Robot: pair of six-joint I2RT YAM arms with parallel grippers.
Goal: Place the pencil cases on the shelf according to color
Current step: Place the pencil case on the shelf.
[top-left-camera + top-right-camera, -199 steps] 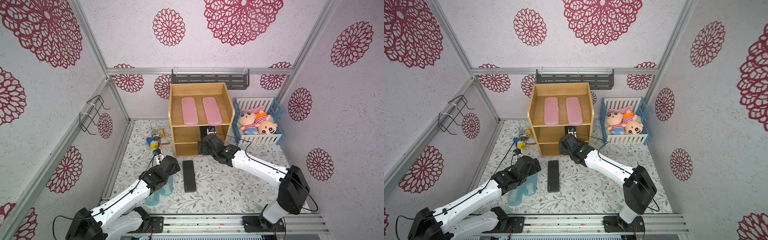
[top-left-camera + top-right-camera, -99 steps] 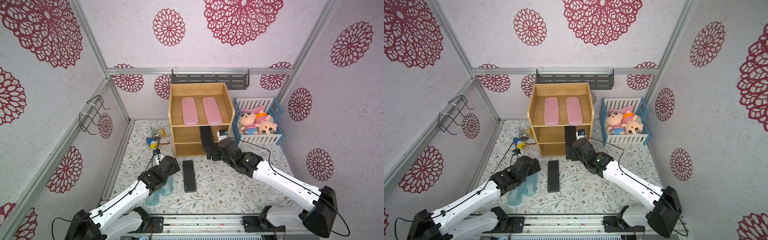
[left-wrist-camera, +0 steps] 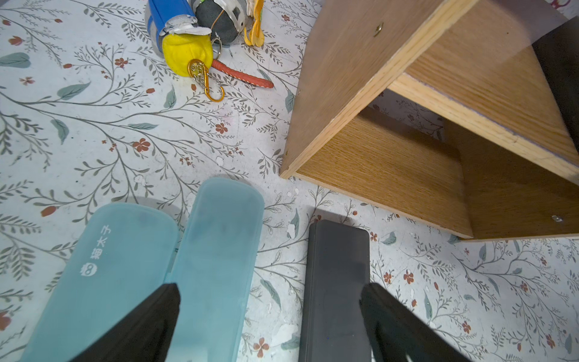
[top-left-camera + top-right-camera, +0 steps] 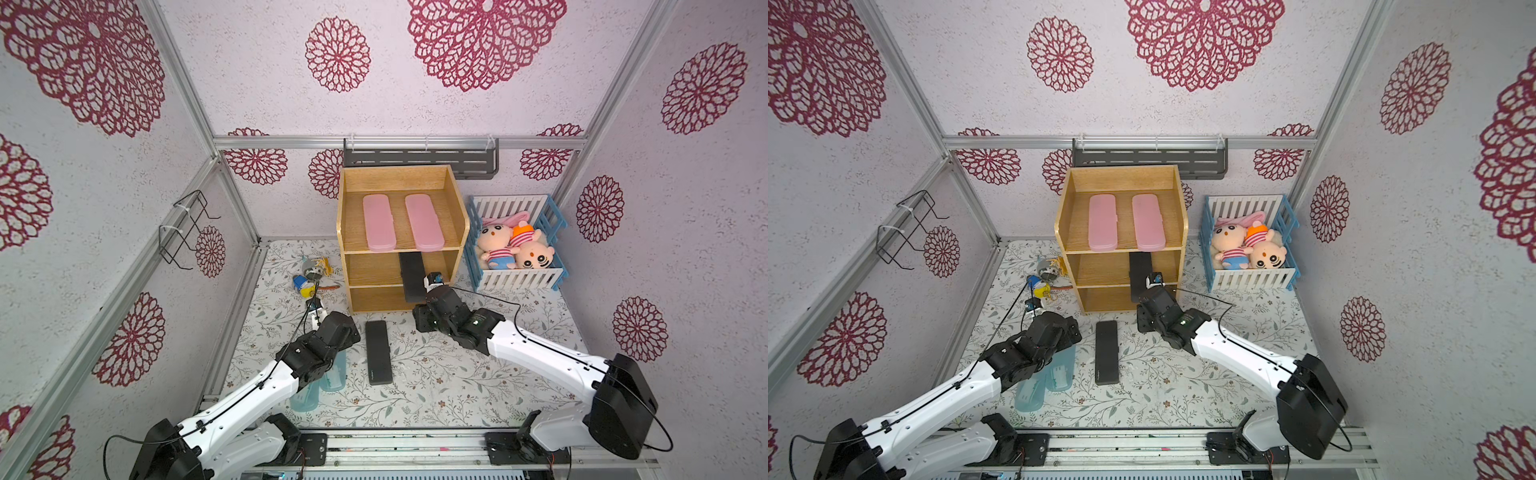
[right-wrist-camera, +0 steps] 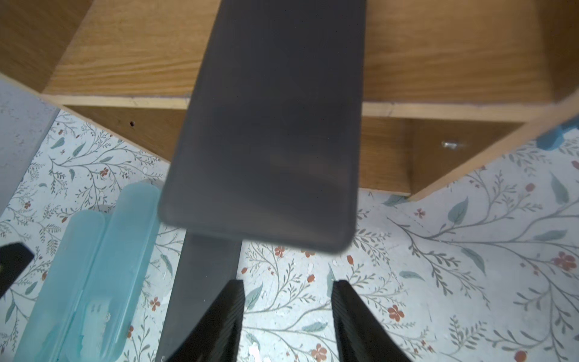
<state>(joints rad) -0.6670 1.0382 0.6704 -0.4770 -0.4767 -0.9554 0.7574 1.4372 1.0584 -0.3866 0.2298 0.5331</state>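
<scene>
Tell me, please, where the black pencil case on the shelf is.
In both top views the black pencil case lies right of centre on the middle tier of the wooden shelf, under a pink pencil case, overhanging towards the right gripper.

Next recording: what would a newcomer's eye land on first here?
Two pale pink pencil cases lying side by side on the top tier of the wooden shelf. Below them a black pencil case juts out of the middle tier, the right gripper half open just in front of it. Plush toys fill the blue-and-white crate beside the shelf.
</scene>
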